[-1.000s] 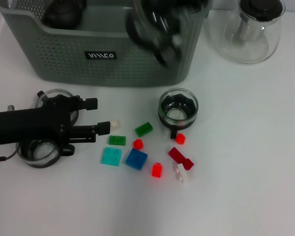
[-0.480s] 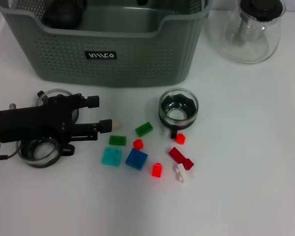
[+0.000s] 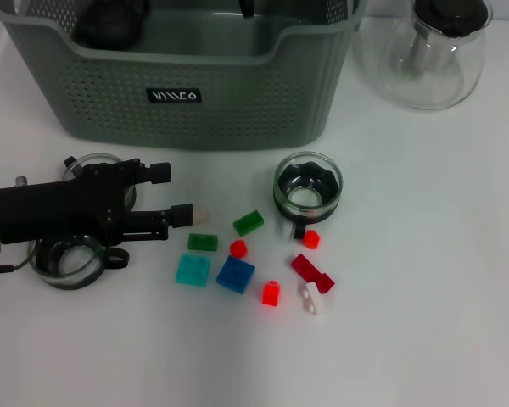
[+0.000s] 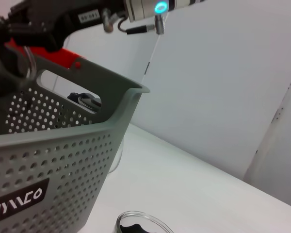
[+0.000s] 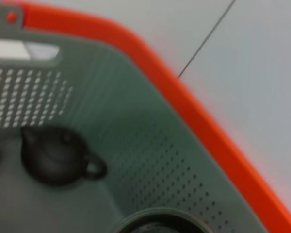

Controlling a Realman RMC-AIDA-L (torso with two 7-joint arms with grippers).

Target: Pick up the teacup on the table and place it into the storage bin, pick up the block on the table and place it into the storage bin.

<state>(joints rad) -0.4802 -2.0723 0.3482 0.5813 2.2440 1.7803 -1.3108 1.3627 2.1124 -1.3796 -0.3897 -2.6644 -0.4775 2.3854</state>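
Grey-green and perforated, the storage bin point(image 3: 195, 93) stands at the far side of the white tabletop point(image 3: 407, 297), with a dark teapot-like piece point(image 5: 58, 155) already lying inside it. On the tabletop in front of the bin, a glass teacup point(image 3: 308, 188) with a dark insert sits apart from the bin's front wall, and loose blocks lie scattered beside it: two green, a teal square, a blue block point(image 3: 236, 274), several small red ones and a white one.

The left gripper point(image 3: 176, 195) hovers over the tabletop on the robot's left, its body covering two empty glass cups point(image 3: 65, 259). Its jaws stand apart and point along the tabletop towards the blocks. Well below the tip of the nearer jaw lies a small cream block point(image 3: 200, 215), with the green block point(image 3: 204, 242) just beyond. The left arm is holding still, and it is plainly the nearer one to the cream piece.

The right gripper does not show in the head view; its wrist camera looks down into the bin, so it seems to hover above it, and its jaws are almost together, most likely holding something.
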